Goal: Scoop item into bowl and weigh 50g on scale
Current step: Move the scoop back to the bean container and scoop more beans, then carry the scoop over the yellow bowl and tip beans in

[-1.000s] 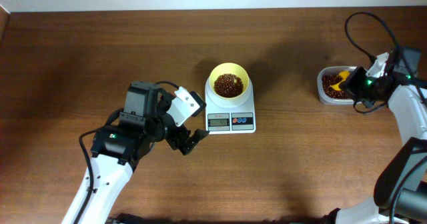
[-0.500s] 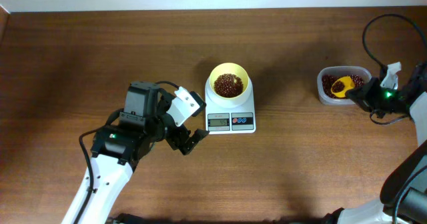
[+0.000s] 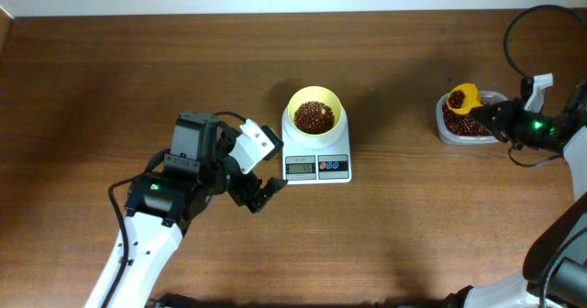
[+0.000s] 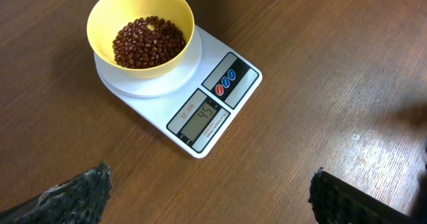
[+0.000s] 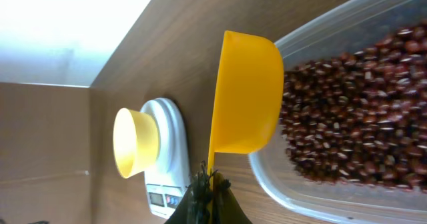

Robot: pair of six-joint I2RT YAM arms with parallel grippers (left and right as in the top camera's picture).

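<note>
Since a second ago the right arm has lifted and turned its gripper and the scoop (image 3: 463, 97) has risen from inside the tub (image 3: 459, 139) to its left end; the left arm has not moved.

Furthest left, the left gripper (image 3: 260, 191) hangs just beside the scale (image 3: 316, 157), spread wide and empty. On the scale's round platform sits the bowl (image 3: 315, 114), holding a shallow heap of beans (image 4: 148, 43). The display (image 4: 203, 113) appears to read 45, so the weighing looks nearly done, with only a small top-up left to reach 50.

Well apart on the right, the tub holds more beans. The scoop stands tipped on its side above them, its mouth turned from the wrist camera, but from overhead beans can be seen in it. The right gripper (image 5: 208, 187) is pinched on the scoop's thin handle.

Counted: two grippers, one scale, one bowl, one tub, one scoop. The beans are too many to count and lie in three lots, bowl, scoop and tub.
</note>
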